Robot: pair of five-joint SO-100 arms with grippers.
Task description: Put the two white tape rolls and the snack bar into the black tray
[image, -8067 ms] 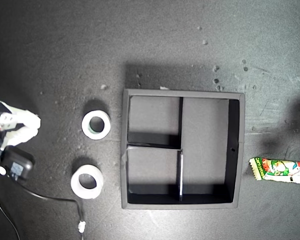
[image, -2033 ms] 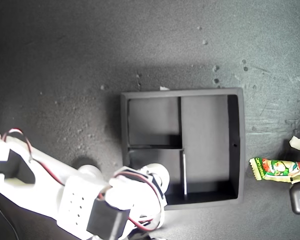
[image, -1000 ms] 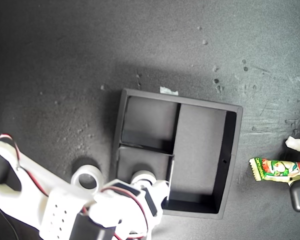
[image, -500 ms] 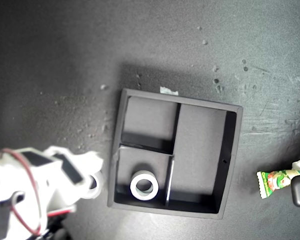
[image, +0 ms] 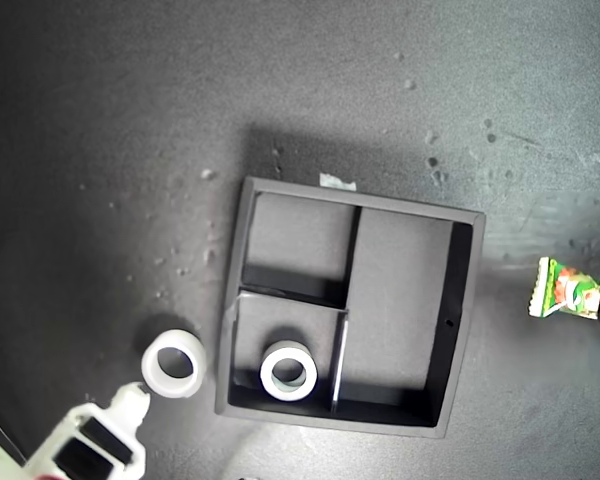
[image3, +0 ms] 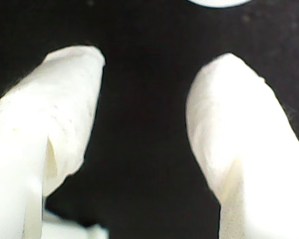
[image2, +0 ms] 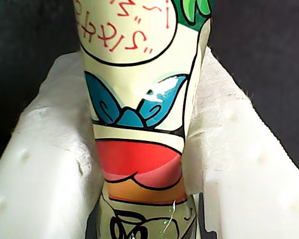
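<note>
- My first gripper point(image2: 144, 149) is clamped on the snack bar point(image2: 139, 99): the first wrist view shows the wrapper pinched between both white fingers point(image2: 45, 164).
- In the exterior view the snack bar point(image: 566, 289) sits at that view's right edge, well apart from the black tray point(image: 463, 320); only a dark piece of the arm shows beside it there.
- My second gripper point(image3: 144, 129) stands open, nothing between the fingers point(image3: 55, 114); a sliver of white roll shows just beyond the tips.
- In the exterior view my second gripper point(image: 130, 398) is at that view's lower left, its tip just beside the first tape roll point(image: 174, 366), which lies on the dark table point(image: 110, 150) outside the tray's wall.
- The second tape roll point(image: 288, 370) lies flat in a small tray section, the one nearer the exterior view's bottom.
</note>
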